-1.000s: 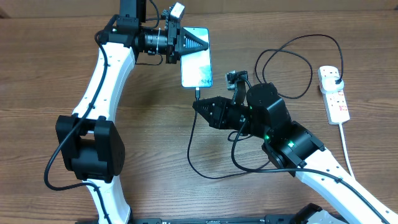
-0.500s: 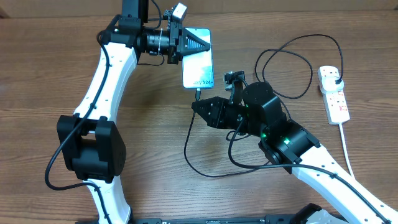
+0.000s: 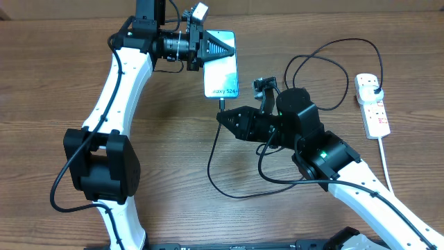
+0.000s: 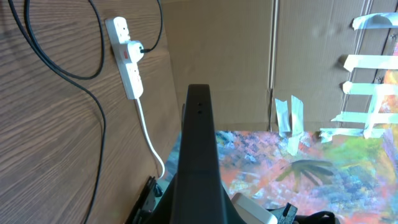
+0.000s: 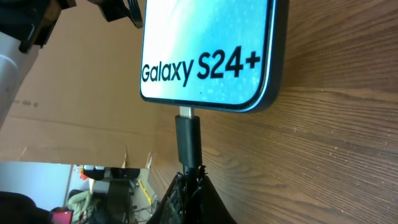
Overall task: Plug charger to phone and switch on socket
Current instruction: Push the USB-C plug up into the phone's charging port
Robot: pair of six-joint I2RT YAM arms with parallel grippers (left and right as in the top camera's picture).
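The right fingers [image 5: 186, 202] pinch the small black connector tip [image 5: 188, 142] of the thin black charger cable. Its metal end still shows at the port of the slim black-framed smartphone [image 5: 208, 50], upper centre of the overhead frame. The left fingers [image 3: 216, 48] clamp that smartphone. An off-axis push could bend the connector tip or skid the smartphone. The white oblong power strip [image 3: 372, 105] lies far right.

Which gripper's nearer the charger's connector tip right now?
Right. The right gripper grips the charger just behind its tip, at the bottom port of the phone. The left gripper holds the phone's opposite end.
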